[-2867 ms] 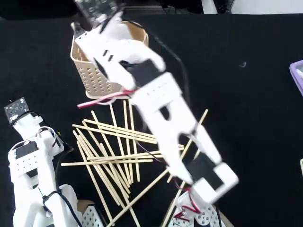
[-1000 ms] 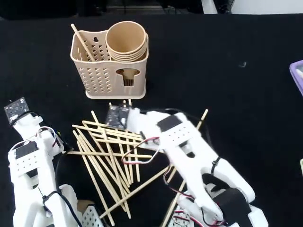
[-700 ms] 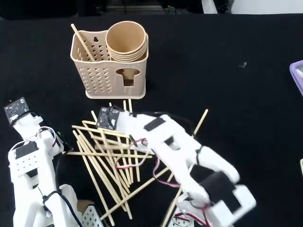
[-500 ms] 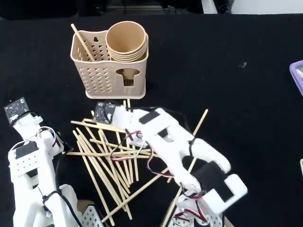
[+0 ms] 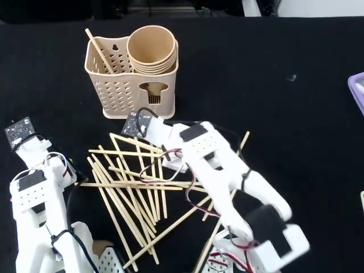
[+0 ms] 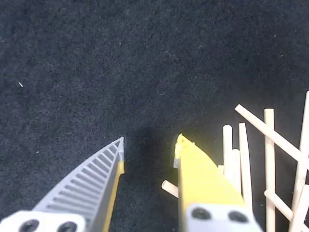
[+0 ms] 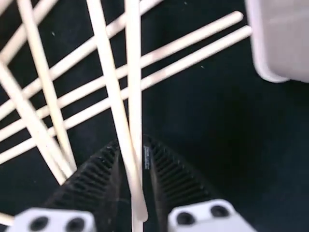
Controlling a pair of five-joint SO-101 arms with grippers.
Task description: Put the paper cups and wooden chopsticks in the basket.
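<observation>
A black-clothed table [image 5: 296, 148] spans the scene. A purple tray [image 5: 357, 90] pokes in at its right edge. A white surface [image 5: 321, 7] lies beyond the table's far right.

**newbie:** how are your cams set up?

**me:** Three of them. The high one is fixed off my arms and looks down over the whole table [image 5: 284, 131], with the basket [image 5: 131, 94] at the far side and my arm bases at the near edge. The other two ride my wrists, just behind my left gripper [image 6: 149, 145] and right gripper [image 7: 131, 147]. Each looks forward over its jaws at the cloth, super close.

**newbie:** any overlap?

**me:** All three catch the chopsticks [image 5: 133, 182]. The right wrist cam and the high one also share a corner of the basket. The left one gets some stick ends at the pile's edge.
</observation>
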